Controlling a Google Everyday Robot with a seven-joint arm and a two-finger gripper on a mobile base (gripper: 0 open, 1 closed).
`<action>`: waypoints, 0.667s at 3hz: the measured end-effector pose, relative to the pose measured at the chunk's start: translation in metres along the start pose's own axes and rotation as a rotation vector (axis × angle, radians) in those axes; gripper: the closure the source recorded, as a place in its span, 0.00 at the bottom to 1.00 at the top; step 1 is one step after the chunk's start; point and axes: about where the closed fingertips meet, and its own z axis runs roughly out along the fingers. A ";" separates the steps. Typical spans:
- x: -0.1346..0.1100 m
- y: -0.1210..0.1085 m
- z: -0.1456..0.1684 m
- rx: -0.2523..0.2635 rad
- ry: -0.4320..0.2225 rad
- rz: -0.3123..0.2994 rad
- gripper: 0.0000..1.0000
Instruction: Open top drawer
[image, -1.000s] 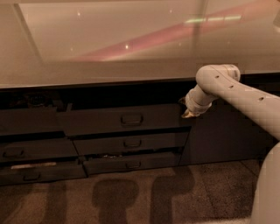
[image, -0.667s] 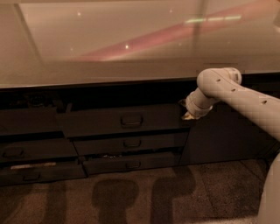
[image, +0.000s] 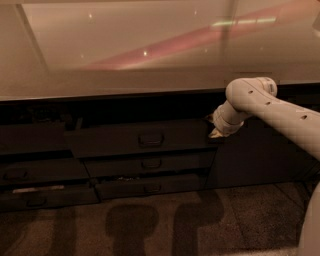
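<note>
Cream-white robot arm (image: 280, 107): in the camera view it reaches in from the right, bending down below the front edge of the pale glossy counter (image: 150, 55).
Gripper (image: 216, 129): sits at the upper right corner of the top drawer, touching it or just beside it. Whether it is spread or pressed together cannot be told.
Top drawer (image: 110, 141): the wide dark grey front stretches left from the gripper, just under the counter's front edge.
Small rectangular pull handle (image: 151, 139): centred on the front, apart from the gripper.
Shallower dark drawer fronts (image: 150, 164): stacked beneath.

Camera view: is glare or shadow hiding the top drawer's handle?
Camera view: glare streaks only the countertop; the top drawer is dim but its handle shows; the gripper sits at the drawer's right end, in shadow.
</note>
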 end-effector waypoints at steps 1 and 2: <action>0.000 0.000 0.000 0.000 0.000 0.000 1.00; -0.001 0.003 -0.001 0.000 -0.001 -0.004 1.00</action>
